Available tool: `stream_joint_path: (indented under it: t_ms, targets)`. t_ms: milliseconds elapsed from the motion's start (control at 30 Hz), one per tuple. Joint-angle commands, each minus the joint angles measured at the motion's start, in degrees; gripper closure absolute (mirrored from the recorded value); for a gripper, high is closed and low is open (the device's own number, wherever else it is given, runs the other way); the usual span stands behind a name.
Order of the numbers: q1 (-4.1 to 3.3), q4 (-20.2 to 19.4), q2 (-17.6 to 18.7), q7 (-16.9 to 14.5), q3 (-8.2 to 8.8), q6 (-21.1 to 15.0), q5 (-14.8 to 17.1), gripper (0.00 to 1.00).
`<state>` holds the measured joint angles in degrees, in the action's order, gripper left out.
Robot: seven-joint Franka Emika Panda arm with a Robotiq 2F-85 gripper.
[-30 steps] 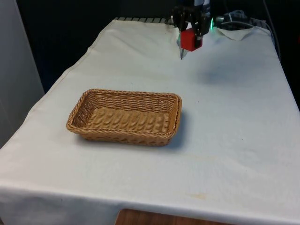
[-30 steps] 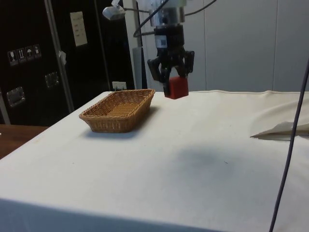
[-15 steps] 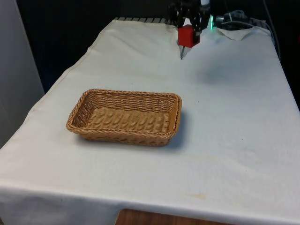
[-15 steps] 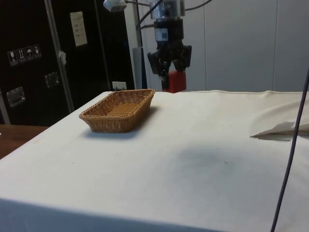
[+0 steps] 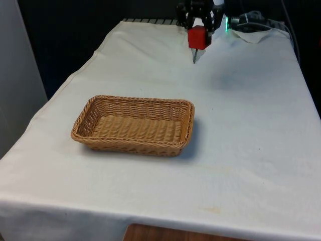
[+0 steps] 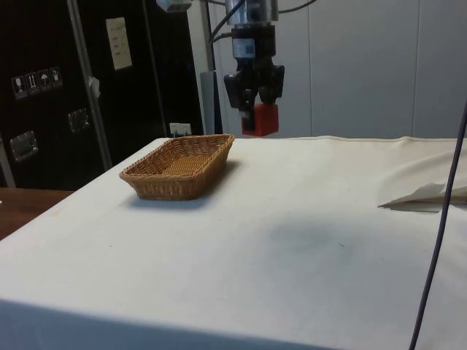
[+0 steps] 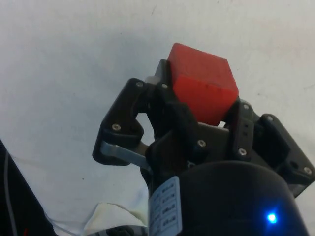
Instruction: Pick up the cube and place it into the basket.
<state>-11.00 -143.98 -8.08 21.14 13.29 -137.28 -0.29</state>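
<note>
The hand (image 6: 255,109) grips a red cube (image 6: 260,119) on two opposite flat faces, carrying it in the air above the far end of the counter (image 5: 241,140), well apart from the basket (image 5: 134,125). The cube looks small, rigid, sharp-edged and smooth, probably light. The basket is shallow, rectangular, woven tan wicker with a ridged rim, sitting on wrinkled white cloth.

A red cube (image 7: 204,88) sits clamped between the black jaws of the gripper (image 7: 197,105), raised above the white-clothed worktop (image 7: 69,59).
</note>
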Motion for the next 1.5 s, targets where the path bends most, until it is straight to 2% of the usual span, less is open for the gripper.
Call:
stream_joint_path:
  t_ms: [0, 33, 100, 267, 333, 367, 500, 633, 667, 733, 1300, 1467]
  targets:
    - [-0.17, 0.2, 0.2, -1.3, 0.11, -0.2, 0.7, 0.99]
    - [0.00, 0.0, 0.0, 0.0, 0.00, 0.0, 0.0, 0.99]
    - [-0.17, 0.4, 0.3, -2.2, 0.11, -0.2, 0.8, 0.99]
    - [-0.17, 1.0, 0.8, -5.0, 0.17, -0.1, 0.9, 0.99]
    - [0.00, 1.0, 0.8, -4.7, 0.06, 0.0, 0.2, 0.99]
    - [-0.17, 1.1, 0.9, -5.8, 0.17, -0.1, 1.0, 0.99]
    - [-0.17, 1.6, 1.3, -7.9, 0.23, 0.0, 1.0, 0.99]
    - [0.00, 1.7, 1.4, -8.1, 0.11, 0.0, 0.2, 0.99]
    - [-0.17, 1.9, 1.5, -9.5, 0.23, 0.0, 1.0, 0.99]
    - [-0.11, 2.0, 1.7, -10.1, 0.23, 0.0, 0.9, 0.99]
    - [0.00, 2.2, 1.7, -11.2, 0.11, 0.0, 0.2, 0.99]
    - [0.06, 3.6, 3.0, -13.7, 0.34, 0.1, 0.6, 0.99]
